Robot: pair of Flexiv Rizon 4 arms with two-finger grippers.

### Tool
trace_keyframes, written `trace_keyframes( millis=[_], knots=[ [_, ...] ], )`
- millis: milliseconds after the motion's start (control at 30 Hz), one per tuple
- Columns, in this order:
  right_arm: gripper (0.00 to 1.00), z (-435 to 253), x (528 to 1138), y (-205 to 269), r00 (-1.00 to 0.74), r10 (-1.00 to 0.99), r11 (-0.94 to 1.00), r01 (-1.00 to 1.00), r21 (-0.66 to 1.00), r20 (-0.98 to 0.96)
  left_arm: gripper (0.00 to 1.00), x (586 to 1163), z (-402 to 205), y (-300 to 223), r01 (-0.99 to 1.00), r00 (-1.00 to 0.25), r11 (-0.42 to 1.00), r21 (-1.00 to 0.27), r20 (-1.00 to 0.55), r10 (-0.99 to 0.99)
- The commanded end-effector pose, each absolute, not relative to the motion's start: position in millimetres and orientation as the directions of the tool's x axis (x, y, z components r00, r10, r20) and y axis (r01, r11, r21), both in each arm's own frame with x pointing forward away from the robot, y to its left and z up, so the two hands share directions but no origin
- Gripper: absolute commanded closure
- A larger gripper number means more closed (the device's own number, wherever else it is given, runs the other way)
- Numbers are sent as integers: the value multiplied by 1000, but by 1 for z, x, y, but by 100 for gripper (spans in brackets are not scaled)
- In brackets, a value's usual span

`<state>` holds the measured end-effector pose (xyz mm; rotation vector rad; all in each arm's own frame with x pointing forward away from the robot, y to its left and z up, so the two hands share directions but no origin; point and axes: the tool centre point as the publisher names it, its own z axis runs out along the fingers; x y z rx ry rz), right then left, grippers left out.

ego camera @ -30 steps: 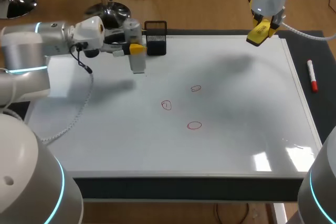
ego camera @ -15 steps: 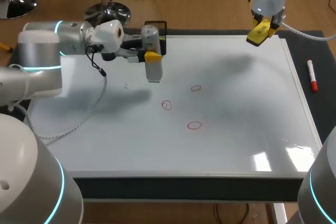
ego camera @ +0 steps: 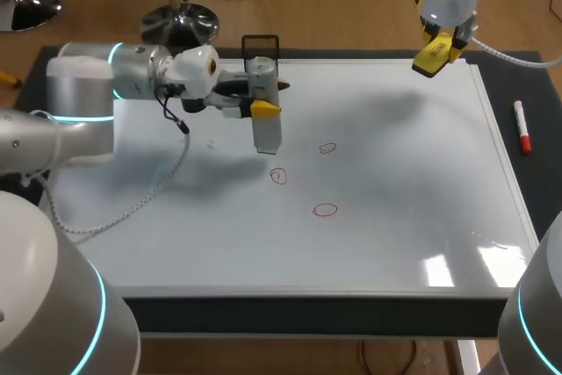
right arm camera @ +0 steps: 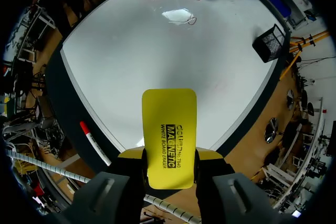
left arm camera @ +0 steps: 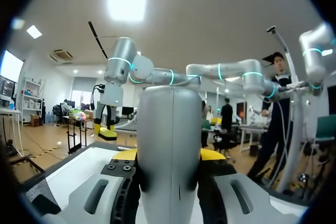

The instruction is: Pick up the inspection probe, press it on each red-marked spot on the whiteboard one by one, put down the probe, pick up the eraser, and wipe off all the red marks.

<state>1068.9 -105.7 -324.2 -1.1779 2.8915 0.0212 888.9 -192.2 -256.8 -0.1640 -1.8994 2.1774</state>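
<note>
My left gripper [ego camera: 264, 97] is shut on a grey, cylinder-shaped inspection probe [ego camera: 266, 126], which hangs tip-down over the whiteboard [ego camera: 404, 173], just behind and left of three red circles [ego camera: 327, 148] [ego camera: 278, 176] [ego camera: 325, 210]. In the left wrist view the probe [left arm camera: 169, 145] fills the gap between the fingers of that gripper [left arm camera: 169, 157]. High over the board's back right corner, my right gripper [ego camera: 436, 50] is shut on the yellow eraser [ego camera: 430, 58]. From the right wrist the eraser [right arm camera: 169, 129] sticks out ahead of the gripper [right arm camera: 169, 155], with the red circles [right arm camera: 192, 20] far off.
A black mesh holder [ego camera: 260, 45] stands at the board's back edge, partly behind the probe, and shows as the holder [right arm camera: 269, 43] from the right wrist. A red marker [ego camera: 522, 126] lies on the dark mat right of the board.
My left arm has carried the probe to the right and forward, away from the mesh holder and closer to the red circles. The right arm has kept still.
</note>
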Motion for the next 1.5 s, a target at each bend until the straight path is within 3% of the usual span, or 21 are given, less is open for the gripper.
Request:
trace_keyframes(
  millis=[33,1500],
  knots=[
    [100,-323,1069,-106,-714,-700,714,-700,3,-20,100,889,-264,-195,-124,-957,-124,-985,85,279],
    [100,-323,1069,-106,-714,-700,714,-700,3,-20,100,856,-292,-209,-163,-904,-132,-978,95,417]
  ],
)
